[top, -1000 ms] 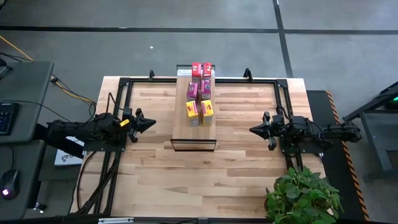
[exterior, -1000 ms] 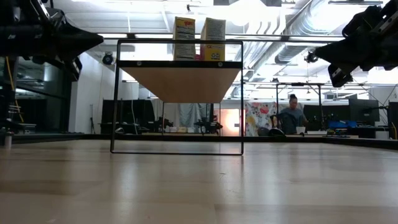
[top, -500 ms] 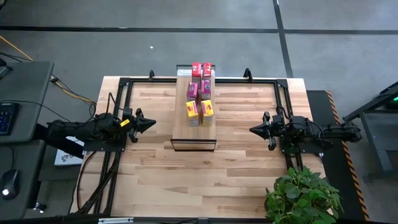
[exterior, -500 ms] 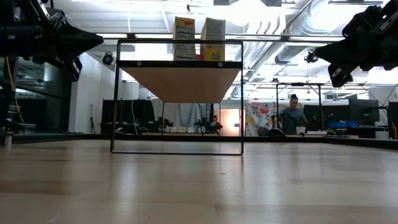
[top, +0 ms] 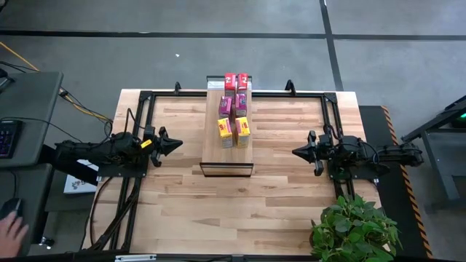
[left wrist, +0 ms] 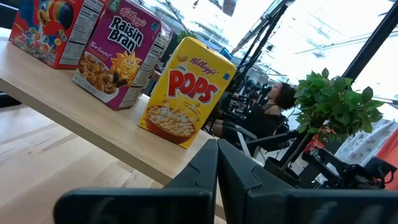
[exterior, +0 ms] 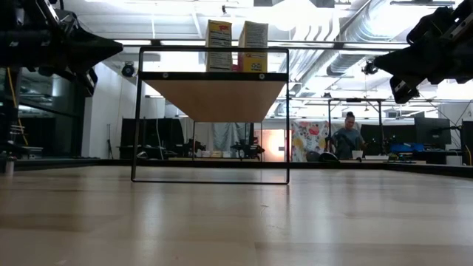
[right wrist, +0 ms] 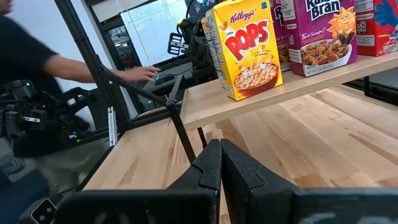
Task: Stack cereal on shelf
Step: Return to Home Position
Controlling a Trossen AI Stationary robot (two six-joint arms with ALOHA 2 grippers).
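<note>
A: On the shelf (top: 211, 149), mid-tabletop (top: 189, 211) by the far edge: six cereal (top: 242, 128) boxes, paired rows.
B: Both pressed together: left hand (top: 175, 144) near left edge, right hand (top: 297, 152) near right edge.

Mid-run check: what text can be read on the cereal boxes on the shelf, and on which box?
"Kellogg's Corn POPS": fronts of the left yellow cereal box and the right yellow cereal box.
"Kellogg's Raisin Bran": front of the magenta cereal box.
On the red cereal box: name cut off, side panel print too small to read.
High and low views: print too small to read.
</note>
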